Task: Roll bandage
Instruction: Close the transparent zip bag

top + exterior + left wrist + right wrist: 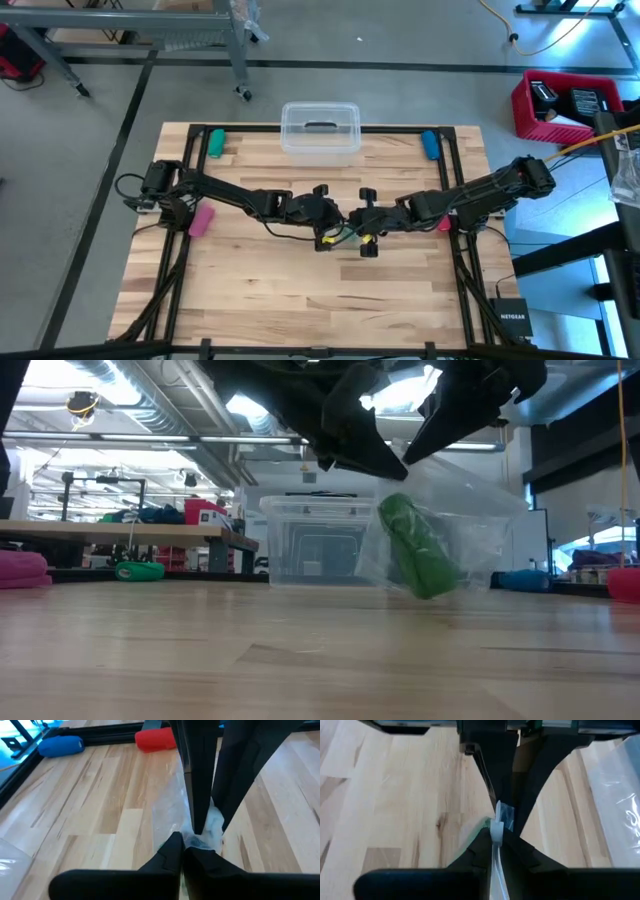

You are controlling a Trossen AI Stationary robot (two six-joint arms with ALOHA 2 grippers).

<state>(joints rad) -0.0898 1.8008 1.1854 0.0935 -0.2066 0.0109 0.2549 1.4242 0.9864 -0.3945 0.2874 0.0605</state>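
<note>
Both grippers meet at the centre of the wooden table (300, 290), each clenched on the top edge of a small clear plastic bag (470, 545). In the low view the bag hangs in the middle right of the frame, its lower end near the tabletop, and a rolled green bandage (418, 547) sits tilted inside it. In the high view the left gripper (332, 226) reaches in from the left and the right gripper (362, 230) from the right, their tips almost touching, with a glimpse of green between them. The right wrist view shows that arm's fingers (485, 845) pinched tight on a fold of clear film.

Farther off, a pink roll (201, 221) lies at the table's left edge beside the left arm, and a red roll (155, 739) near the right arm. At the far edge stand a clear lidded box (320, 132) in the upper middle, a green roll (216, 143) at the upper left and a blue roll (430, 145) at the upper right.
</note>
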